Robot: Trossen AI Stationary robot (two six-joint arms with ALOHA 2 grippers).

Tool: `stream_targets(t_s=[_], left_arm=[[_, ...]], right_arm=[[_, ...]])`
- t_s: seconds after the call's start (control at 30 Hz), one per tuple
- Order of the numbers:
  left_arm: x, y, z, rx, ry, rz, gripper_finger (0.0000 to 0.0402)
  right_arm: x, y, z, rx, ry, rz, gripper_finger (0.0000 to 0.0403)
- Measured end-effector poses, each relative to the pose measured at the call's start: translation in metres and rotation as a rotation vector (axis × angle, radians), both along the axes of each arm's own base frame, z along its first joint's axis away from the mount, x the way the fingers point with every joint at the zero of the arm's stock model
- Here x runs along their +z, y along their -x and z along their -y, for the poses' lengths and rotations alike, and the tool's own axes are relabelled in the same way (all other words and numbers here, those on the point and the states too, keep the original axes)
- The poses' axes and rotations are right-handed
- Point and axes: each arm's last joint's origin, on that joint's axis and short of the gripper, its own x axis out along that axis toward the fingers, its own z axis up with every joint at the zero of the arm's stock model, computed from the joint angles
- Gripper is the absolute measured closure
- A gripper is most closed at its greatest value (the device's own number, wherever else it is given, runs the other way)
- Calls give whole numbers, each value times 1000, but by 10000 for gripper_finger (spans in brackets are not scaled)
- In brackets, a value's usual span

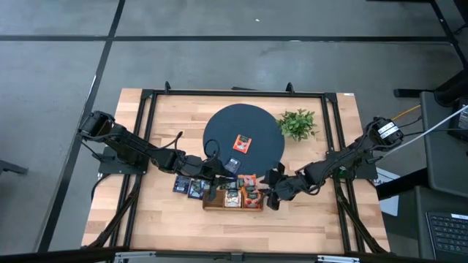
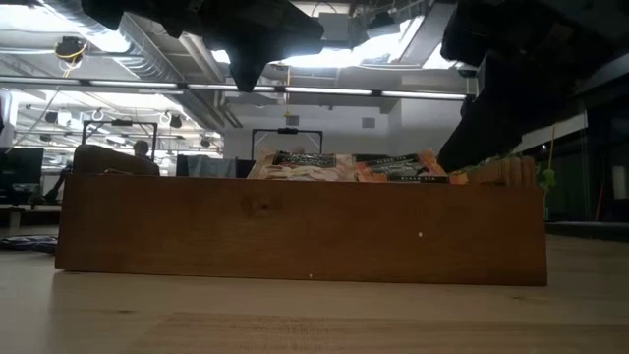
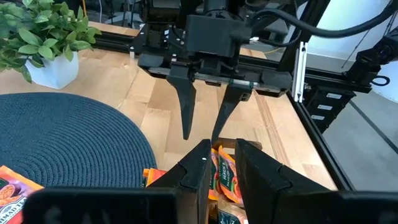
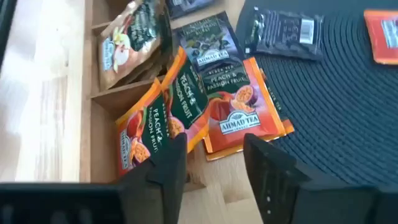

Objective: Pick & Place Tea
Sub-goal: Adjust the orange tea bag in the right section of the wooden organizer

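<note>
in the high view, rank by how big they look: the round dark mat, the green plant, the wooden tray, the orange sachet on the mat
1. Round dark woven mat, clearly largest.
2. Narrow brown wooden tray, though partly covered by sachets and both arms.
3. Leafy green plant.
4. Small flat orange-red tea sachet on the mat, smallest.

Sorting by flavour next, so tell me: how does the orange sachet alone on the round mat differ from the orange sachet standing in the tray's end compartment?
The lone orange sachet lies flat on the dark mat, clear of other packets; the tray sachet stands tilted on edge in the wooden tray, leaning against another orange one. The tray sachet sits just ahead of the open right gripper; the mat sachet lies farther off. Both are orange, with printed labels.
</note>
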Motion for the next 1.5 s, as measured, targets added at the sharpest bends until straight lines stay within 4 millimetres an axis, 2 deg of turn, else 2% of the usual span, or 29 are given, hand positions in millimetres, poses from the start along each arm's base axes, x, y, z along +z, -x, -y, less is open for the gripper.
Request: stream_targets(t_s=[0.2,0.4,0.77,0.93,1.2,1.5], left_arm=[[0,0,0,0,0,0,333],[0,0,0,2,0,1,333],[0,0,-1,26,0,2,333],[0,0,-1,28,0,2,333],[0,0,-2,30,0,2,333],[0,0,-2,29,1,5,333]], right_arm=[[12,1,4,104,49,25,227],[15,-7,19,285,-22,1,226],[14,-17,50,357,-19,-10,226],[15,-19,53,392,-54,-6,226],[32,-29,52,414,-35,-11,226],[18,-57,54,427,-57,-202,226]])
